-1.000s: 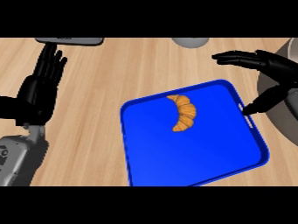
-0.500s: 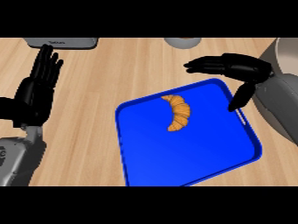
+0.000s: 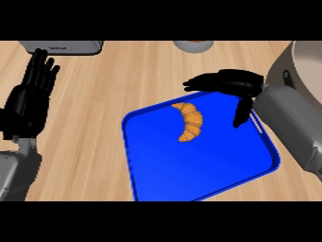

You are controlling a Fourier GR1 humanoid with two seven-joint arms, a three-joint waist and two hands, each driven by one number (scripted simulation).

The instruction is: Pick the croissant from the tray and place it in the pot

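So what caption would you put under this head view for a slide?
Right hand poised open above the far edge of the blue tray, close to the croissant; left hand rests open.

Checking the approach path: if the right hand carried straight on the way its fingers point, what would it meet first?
Its fingers point left over the blue tray's far edge. The right hand would probably pass beyond the orange croissant and meet only bare wooden counter, though height is unclear.
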